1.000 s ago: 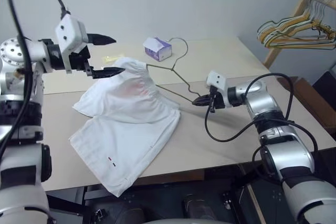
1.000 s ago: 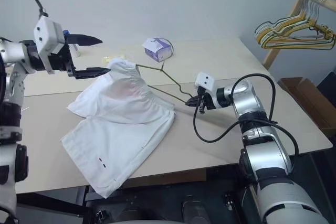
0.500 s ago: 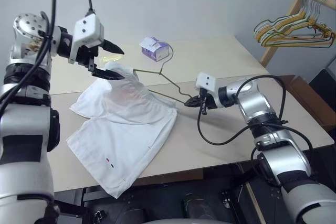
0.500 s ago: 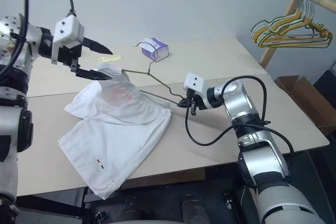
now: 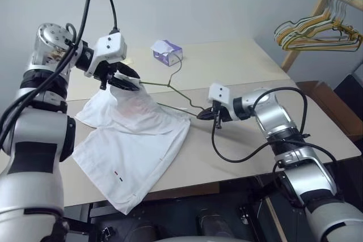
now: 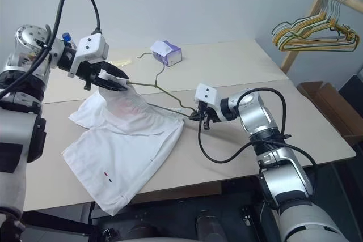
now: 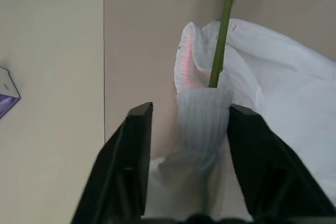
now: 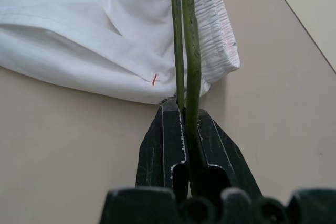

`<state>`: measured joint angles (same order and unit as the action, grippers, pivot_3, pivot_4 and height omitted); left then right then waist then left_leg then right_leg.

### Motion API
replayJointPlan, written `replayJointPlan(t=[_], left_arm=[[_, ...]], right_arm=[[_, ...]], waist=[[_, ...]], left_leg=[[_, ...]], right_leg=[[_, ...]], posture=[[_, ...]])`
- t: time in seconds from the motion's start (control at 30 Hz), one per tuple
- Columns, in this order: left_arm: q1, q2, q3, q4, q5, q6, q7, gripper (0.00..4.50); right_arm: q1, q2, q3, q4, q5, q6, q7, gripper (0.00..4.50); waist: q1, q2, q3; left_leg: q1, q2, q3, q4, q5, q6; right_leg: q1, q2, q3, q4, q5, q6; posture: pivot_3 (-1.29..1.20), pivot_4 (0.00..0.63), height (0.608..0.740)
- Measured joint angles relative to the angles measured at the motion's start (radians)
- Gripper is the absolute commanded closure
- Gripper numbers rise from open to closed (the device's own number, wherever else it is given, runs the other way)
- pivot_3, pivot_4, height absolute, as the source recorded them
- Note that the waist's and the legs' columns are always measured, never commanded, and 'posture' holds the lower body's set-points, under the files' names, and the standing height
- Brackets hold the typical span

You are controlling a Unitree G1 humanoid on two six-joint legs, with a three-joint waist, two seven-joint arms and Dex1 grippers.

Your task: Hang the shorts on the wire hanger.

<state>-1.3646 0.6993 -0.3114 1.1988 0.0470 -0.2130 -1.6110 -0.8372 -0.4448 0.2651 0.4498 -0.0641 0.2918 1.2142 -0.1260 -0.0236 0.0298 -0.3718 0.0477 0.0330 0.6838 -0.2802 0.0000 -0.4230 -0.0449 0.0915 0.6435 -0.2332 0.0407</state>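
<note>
Shorts (image 5: 133, 134) lie mid-counter (image 5: 238, 66), waistband lifted toward the back-left edge. Left gripper (image 7: 191, 124) jaws half-closed around the gathered waistband, still closing on it. Right gripper (image 8: 185, 124) jaws clamped tight on the wire hanger (image 5: 170, 86), feeding one end in.

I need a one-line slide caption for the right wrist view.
Right pincer clamps the wire hanger beside the shorts.

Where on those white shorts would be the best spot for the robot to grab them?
Probably the gathered waistband of the shorts, coming from the hanger-tip side as the left gripper does now. The ribbed band bunches into a thick ridge that stands up off the table, and the wire hanger enters the cloth right there.
</note>
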Motion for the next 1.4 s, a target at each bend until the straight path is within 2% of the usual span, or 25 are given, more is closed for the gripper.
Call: replayJointPlan(t=[0.1, 0.13, 0.4, 0.57, 0.7, 1.0, 1.03, 1.17, 1.33, 1.4], left_arm=[[0.000, 0.000, -0.006, 0.003, 0.005, -0.001, 0.000, 4.28], [0.000, -0.001, -0.011, 0.004, 0.006, -0.002, 0.000, 4.48], [0.002, -0.001, -0.012, 0.003, 0.033, -0.034, 0.002, 4.49], [0.013, 0.002, 0.013, 0.003, 0.046, -0.063, 0.002, 4.49], [0.023, 0.006, 0.041, 0.003, 0.047, -0.070, 0.002, 4.49], [0.023, 0.055, 0.080, 0.002, 0.060, -0.073, 0.023, 4.49], [0.023, 0.059, 0.082, 0.002, 0.064, -0.073, 0.028, 4.49], [0.023, 0.068, 0.104, 0.001, 0.067, -0.073, 0.037, 4.49], [0.022, 0.084, 0.140, -0.012, 0.064, -0.072, 0.028, 4.49], [0.022, 0.087, 0.146, -0.024, 0.064, -0.072, 0.024, 4.49]], right_arm=[[0.000, -0.002, 0.000, -0.012, 0.000, 0.000, -0.011, 4.50], [0.000, -0.004, 0.000, -0.012, 0.000, 0.000, -0.019, 4.50], [0.000, -0.005, 0.000, -0.016, 0.000, -0.010, -0.043, 4.50], [0.029, -0.006, 0.005, -0.024, -0.015, -0.102, -0.094, 4.50], [0.039, -0.009, 0.002, -0.038, -0.013, -0.127, -0.117, 3.39], [0.060, -0.049, -0.048, -0.069, 0.007, -0.113, -0.204, 0.21], [0.059, -0.058, -0.062, -0.068, 0.009, -0.107, -0.221, 0.02], [0.059, -0.089, -0.148, -0.080, 0.059, 0.009, -0.260, 0.02], [0.091, -0.131, -0.288, -0.217, 0.256, 0.320, -0.216, 0.02], [0.134, -0.120, -0.302, -0.263, 0.316, 0.418, -0.212, 0.02]], waist=[[0.001, 0.000, 0.000], [0.001, 0.000, 0.000], [0.001, 0.000, 0.000], [0.002, 0.000, 0.000], [0.000, 0.000, 0.000], [0.002, 0.000, 0.000], [0.003, 0.000, 0.000], [0.004, 0.000, 0.000], [0.001, 0.000, 0.000], [0.000, -0.001, 0.000]], left_leg=[[0.000, 0.000, 0.000, 0.000, 0.000, 0.000], [0.000, 0.000, 0.000, 0.000, 0.000, 0.000], [0.000, 0.000, 0.000, 0.000, 0.000, 0.000], [0.000, 0.000, 0.000, 0.000, 0.000, 0.000], [0.000, 0.000, 0.000, 0.000, 0.000, 0.000], [0.000, 0.000, 0.000, 0.000, 0.000, 0.000], [0.000, 0.000, 0.000, 0.000, 0.000, 0.000], [0.000, 0.000, 0.000, 0.000, 0.000, 0.000], [0.000, 0.000, -0.001, 0.000, 0.000, 0.000], [0.001, 0.000, -0.001, 0.000, 0.000, 0.000]], right_leg=[[0.000, 0.000, 0.000, 0.000, 0.000, 0.000], [0.000, 0.000, 0.000, 0.000, 0.000, 0.000], [0.000, 0.000, 0.000, 0.000, 0.000, 0.000], [0.000, 0.000, 0.000, 0.000, 0.000, 0.000], [0.000, 0.000, 0.000, 0.000, 0.000, 0.000], [0.000, 0.000, 0.000, 0.000, 0.000, 0.000], [0.000, 0.000, 0.000, 0.000, 0.000, 0.000], [0.000, 0.000, 0.000, 0.000, 0.000, 0.000], [0.001, 0.000, 0.000, 0.000, 0.000, 0.000], [0.001, 0.000, 0.000, 0.001, 0.000, 0.000]], posture=[[-0.02, 0.000, 0.740], [-0.02, 0.000, 0.740], [-0.02, 0.000, 0.740], [-0.03, 0.000, 0.740], [-0.03, 0.000, 0.740], [-0.03, 0.000, 0.740], [-0.03, 0.000, 0.740], [-0.04, 0.000, 0.740], [-0.03, 0.000, 0.740], [-0.03, 0.000, 0.740]])
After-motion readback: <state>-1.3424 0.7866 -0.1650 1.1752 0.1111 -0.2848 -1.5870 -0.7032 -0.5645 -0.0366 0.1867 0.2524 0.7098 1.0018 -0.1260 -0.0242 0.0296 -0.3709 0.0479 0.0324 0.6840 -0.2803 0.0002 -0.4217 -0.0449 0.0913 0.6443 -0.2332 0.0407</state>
